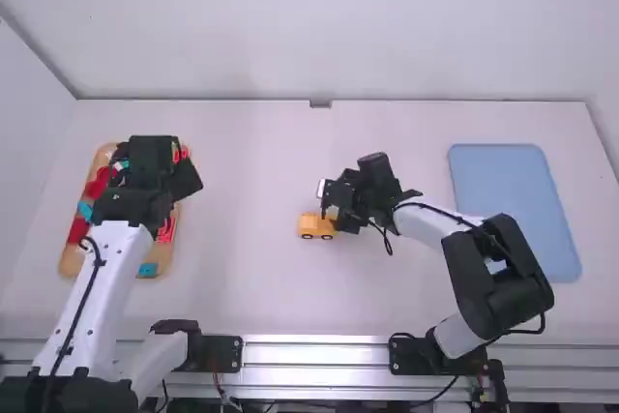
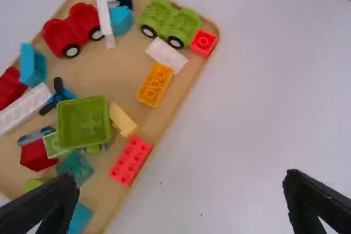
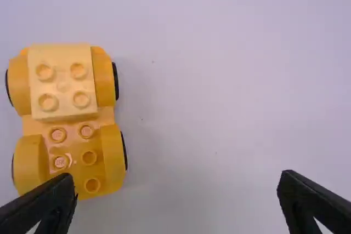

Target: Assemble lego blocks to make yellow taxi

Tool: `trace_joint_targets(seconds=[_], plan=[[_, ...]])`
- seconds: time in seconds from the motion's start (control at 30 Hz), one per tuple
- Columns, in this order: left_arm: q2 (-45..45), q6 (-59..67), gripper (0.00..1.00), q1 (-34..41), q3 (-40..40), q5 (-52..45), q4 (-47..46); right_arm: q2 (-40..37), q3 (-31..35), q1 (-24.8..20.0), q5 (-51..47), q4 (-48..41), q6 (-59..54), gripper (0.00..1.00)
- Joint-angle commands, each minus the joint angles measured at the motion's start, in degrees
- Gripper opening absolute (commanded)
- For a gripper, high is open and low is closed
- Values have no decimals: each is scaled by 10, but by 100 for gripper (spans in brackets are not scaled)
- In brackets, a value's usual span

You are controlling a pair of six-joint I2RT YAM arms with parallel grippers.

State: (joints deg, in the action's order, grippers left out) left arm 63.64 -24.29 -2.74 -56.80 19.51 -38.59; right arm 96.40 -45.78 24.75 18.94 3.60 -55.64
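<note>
OK so the yellow car (image 1: 311, 228) sits mid-table, right gripper (image 1: 338, 213) spread wide at its 2 o'clock. Left gripper (image 1: 157, 169)'s spread too, over the tan tray (image 1: 69, 260) at 9 o'clock.

The left pincer (image 1: 184, 181) and right pincer (image 1: 337, 213) each hang with 2 fingers spread.

Looks like smooth, faintly glossy plastic on car base (image 3: 73, 149) and pale block (image 3: 63, 85), matt across table (image 3: 219, 97), metallic along rail (image 1: 314, 355).
</note>
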Motion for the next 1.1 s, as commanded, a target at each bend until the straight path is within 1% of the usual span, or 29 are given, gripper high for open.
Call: trace_joint_targets(seconds=[0.0, 0.03, 0.1, 0.2, 0.23, 0.33, 0.37, 0.43, 0.47, 0.5, 0.6, 0.7, 0.77, 0.83, 0.93, 1.0, 1.07], plan=[[3, -68, 99, -8, -5, 65, -8, -13, 0, -1, 0, 7, 3, 98], [4, -90, 99, -13, -6, 84, -12, -13, 0, 0, 1, 8, 1, 98], [10, -94, 99, -24, -10, 87, -12, -13, 0, 1, 1, 13, 2, 98], [42, -67, 99, -74, -43, 24, -17, -13, 0, -1, 3, 22, 1, 98], [46, -67, 99, -79, -48, 19, -21, -13, 0, -1, 3, 23, 1, 98], [116, -85, 99, -132, -109, -7, -95, -13, 0, 4, 3, 31, 2, 98], [121, -86, 99, -134, -112, -8, -98, -13, 0, 4, 3, 31, 3, 98], [186, -85, 99, -153, -145, -30, -132, -13, 0, 8, 2, 33, 3, 98], [213, -70, 99, -158, -154, -46, -138, -13, 0, 9, 2, 34, 3, 98], [216, -66, 99, -159, -155, -49, -138, -13, 0, 10, 2, 34, 3, 98], [287, 0, 99, -157, -176, -118, -141, -13, 0, 13, 1, 37, 3, 98], [327, 23, 99, -157, -184, -155, -135, -13, 0, 11, 1, 38, 1, 98], [343, 23, 99, -155, -185, -154, -127, -13, 0, 11, 0, 37, 1, 98], [360, -1, 99, -159, -185, -120, -115, -13, 0, 11, 3, 38, 1, 98], [375, -86, 99, -165, -185, -80, -117, -13, 0, 11, 3, 38, 1, 98], [383, -118, 100, -169, -182, -75, -119, -13, 0, 12, 3, 37, 2, 98], [384, -123, 99, -172, -172, -76, -108, -13, 0, 10, 3, 37, 3, 98]])
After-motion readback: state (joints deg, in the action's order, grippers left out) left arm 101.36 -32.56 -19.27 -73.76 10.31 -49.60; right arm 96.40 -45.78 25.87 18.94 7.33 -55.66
